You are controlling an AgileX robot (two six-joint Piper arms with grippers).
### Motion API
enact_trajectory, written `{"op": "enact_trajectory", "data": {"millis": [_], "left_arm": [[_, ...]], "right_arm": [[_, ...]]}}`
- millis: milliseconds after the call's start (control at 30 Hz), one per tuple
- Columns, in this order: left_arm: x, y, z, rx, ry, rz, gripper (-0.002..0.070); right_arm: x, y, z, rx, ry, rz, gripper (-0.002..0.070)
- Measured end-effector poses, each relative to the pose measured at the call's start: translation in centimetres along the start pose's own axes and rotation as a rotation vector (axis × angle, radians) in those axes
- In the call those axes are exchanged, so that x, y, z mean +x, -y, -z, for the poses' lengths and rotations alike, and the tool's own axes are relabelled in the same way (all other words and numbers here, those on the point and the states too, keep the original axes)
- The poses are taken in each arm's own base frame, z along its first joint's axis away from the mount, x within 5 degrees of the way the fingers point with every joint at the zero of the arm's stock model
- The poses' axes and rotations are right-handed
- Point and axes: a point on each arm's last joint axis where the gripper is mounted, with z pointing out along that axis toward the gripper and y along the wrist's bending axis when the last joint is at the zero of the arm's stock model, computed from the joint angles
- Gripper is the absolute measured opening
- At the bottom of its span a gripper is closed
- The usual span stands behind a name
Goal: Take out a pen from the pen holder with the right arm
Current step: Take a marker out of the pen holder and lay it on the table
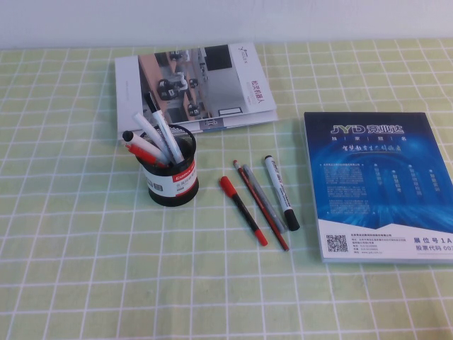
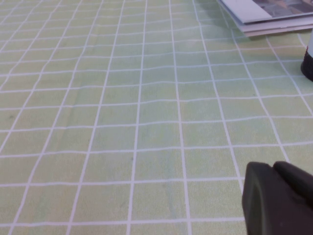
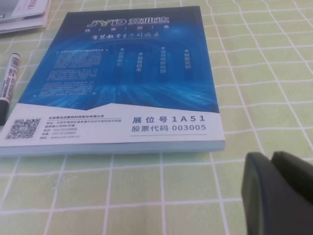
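Right gripper [image 3: 274,171] clenched with nothing in it, hanging over the green-checked desk [image 3: 161,196] just off the near edge of the blue booklet [image 3: 122,73], not touching it. Left gripper [image 2: 275,174] over a bare stretch of the desk; can't tell whether it is released or clenched. Pen holder [image 1: 170,173], a black mesh cup, stands upright on the desk at 9 o'clock from the booklet. Pens [image 1: 152,138] in it, one red and some white, lean toward 10 to 11 o'clock. At the holder's 3 o'clock, between it and the booklet, lie a red pen [image 1: 243,210], a thin red-black pen [image 1: 263,212] and a black-capped marker [image 1: 282,193], the marker nearest the booklet. White brochure [image 1: 195,85] lies at the holder's 12 o'clock, just behind it.
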Motion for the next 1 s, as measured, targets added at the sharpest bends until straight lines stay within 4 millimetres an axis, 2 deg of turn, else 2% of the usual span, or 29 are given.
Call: {"op": "enact_trajectory", "data": {"millis": [167,500,667,833,1000], "left_arm": [[0.0,0.0,0.0,0.0,0.0,0.0,-0.0005],[0.0,0.0,0.0,0.0,0.0,0.0,-0.0005],[0.0,0.0,0.0,0.0,0.0,0.0,-0.0005],[0.0,0.0,0.0,0.0,0.0,0.0,-0.0005],[0.0,0.0,0.0,0.0,0.0,0.0,-0.0005]], "right_arm": [[-0.3,-0.2,0.0,-0.029,0.035,-0.072,-0.0013],[-2.2,-0.6,0.3,-0.115,0.23,-0.396,-0.0013],[-2.5,-0.6,0.4,-0.123,0.259,-0.453,-0.0013],[-2.4,-0.7,0.3,-0.145,0.24,-0.527,-0.0013],[-2.1,-1.2,0.2,-0.172,0.126,-0.556,-0.0013]]}}
